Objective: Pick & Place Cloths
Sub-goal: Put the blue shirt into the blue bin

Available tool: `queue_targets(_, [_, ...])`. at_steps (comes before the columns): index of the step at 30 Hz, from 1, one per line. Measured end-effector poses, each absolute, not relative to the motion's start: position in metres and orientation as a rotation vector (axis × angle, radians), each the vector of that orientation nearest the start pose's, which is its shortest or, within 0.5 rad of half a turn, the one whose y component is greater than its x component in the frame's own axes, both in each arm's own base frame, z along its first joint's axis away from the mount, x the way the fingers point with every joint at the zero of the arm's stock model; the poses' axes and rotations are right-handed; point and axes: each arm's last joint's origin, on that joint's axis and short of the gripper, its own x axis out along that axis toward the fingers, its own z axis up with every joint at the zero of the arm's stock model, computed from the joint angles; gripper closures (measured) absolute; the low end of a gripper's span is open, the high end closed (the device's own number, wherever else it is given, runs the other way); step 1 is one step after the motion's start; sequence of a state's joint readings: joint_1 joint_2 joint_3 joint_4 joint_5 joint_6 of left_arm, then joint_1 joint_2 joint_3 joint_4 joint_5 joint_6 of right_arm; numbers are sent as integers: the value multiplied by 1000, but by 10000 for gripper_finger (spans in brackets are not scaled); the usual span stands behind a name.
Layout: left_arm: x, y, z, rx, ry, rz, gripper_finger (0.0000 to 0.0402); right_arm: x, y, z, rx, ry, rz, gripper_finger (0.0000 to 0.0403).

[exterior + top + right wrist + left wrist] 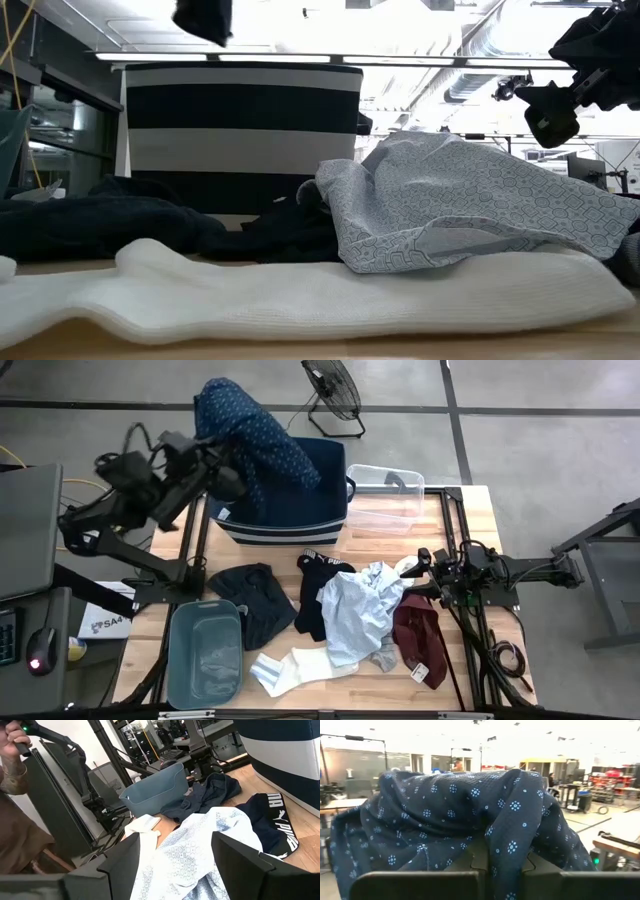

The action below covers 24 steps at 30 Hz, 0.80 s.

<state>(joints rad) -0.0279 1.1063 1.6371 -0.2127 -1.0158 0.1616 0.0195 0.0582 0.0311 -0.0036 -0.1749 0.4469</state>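
Left end effector (pixel 232 478) is clamped on the navy dotted garment (pixel 255 435), held above the striped fabric bin (pixel 290 525). Risk: the fabric drapes wide over the bin's rim — on release part may hang outside or slide off.

Right end effector (pixel 420 568) hovers, fingers apart, over the light blue shirt (pixel 360 610) on the table (pixel 480 510). Risk: the black and maroon pieces lie tangled beneath and beside the shirt — a grasp could drag them along.
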Motion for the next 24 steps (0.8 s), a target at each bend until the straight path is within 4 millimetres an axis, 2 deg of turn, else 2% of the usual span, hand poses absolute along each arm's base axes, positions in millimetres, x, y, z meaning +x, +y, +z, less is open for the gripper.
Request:
queue_targets(6, [181, 52, 532, -18, -190, 1059, 384, 99, 7, 169, 448, 74, 184, 166])
queue_targets(10, [193, 78, 515, -60, -107, 1084, 384, 99, 7, 169, 448, 74, 184, 166])
queue_targets(16, [208, 124, 479, -167, 113, 1082, 384, 99, 7, 169, 448, 74, 184, 166])
queue_targets(24, [220, 165, 432, -314, 450, 984, 384, 99, 7, 169, 448, 74, 184, 166])
